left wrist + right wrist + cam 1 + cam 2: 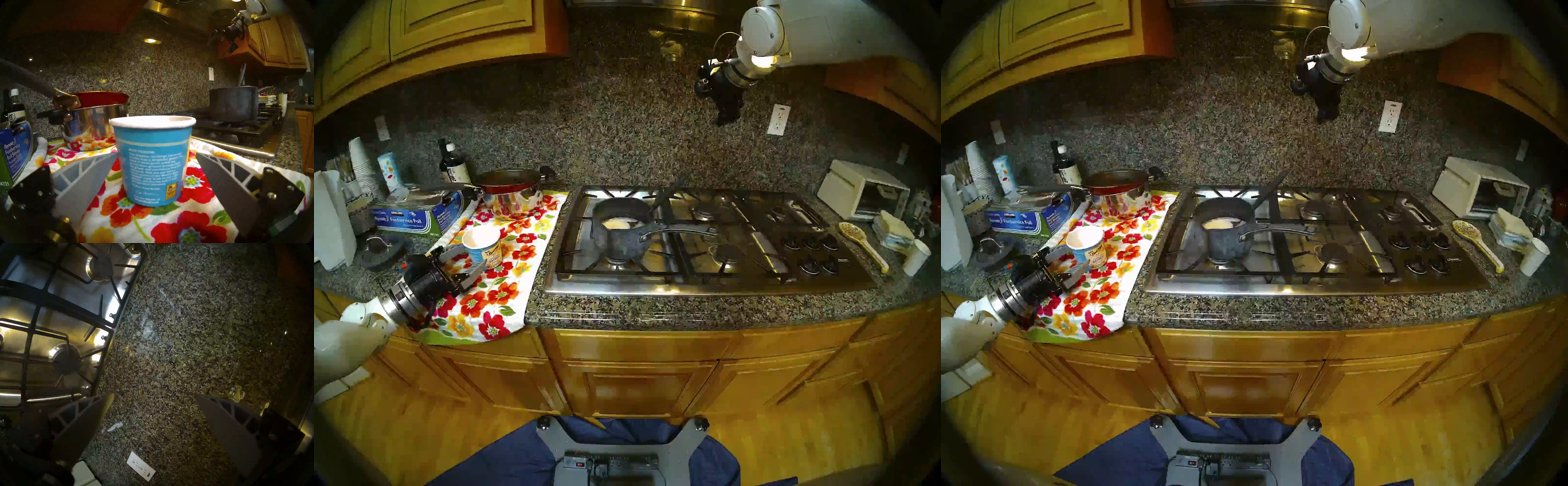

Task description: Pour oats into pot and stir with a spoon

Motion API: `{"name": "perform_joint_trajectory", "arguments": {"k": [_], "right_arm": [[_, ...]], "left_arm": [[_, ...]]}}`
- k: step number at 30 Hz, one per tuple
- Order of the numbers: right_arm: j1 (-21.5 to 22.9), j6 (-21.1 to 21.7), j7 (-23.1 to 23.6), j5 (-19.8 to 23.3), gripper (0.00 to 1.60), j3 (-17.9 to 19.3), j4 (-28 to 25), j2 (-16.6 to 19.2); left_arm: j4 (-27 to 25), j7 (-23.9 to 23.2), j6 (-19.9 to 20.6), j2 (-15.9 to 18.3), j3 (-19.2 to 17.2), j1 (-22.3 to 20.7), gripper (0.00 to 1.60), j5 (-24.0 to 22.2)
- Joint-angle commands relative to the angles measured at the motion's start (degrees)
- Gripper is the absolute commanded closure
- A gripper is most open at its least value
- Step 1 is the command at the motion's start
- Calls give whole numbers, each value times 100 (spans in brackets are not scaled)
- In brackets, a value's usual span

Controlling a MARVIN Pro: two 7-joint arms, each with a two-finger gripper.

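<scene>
The blue oatmeal cup (482,249) stands upright on a floral towel (497,298) left of the stove. My left gripper (466,264) is open, low over the towel, with a finger on each side of the cup (153,162) and small gaps between. I cannot tell whether flakes are in the cup. The dark grey pot (621,234) sits on the front-left burner with pale yellowish contents (621,223). The spoon's black handle (670,191) leans out of the pot's back right. My right gripper (726,115) is open and empty, high up by the backsplash.
A red pan sits on a shiny steel pot (512,195) behind the cup, with a foil box (415,215) and a bottle (453,166) to the left. A cream ceramic spoon (862,242), a white cup (916,256) and a toaster oven (863,193) are right of the stove.
</scene>
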Motion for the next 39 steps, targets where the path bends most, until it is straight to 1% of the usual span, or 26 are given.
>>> {"name": "perform_joint_trajectory", "arguments": {"k": [1, 12, 29, 39], "right_arm": [[214, 35, -62, 3, 0, 12, 178, 14], [213, 37, -60, -2, 0, 17, 179, 17], [212, 40, -58, -12, 0, 26, 179, 22], [212, 43, -57, -16, 0, 31, 180, 25]], "left_arm": [[63, -20, 15, -58, -114, -290, 0, 34], [277, -64, 25, -201, -95, -416, 0, 212], [488, -86, 288, -562, -60, -860, 0, 524], [501, -140, 358, -646, -52, -901, 0, 639]]}}
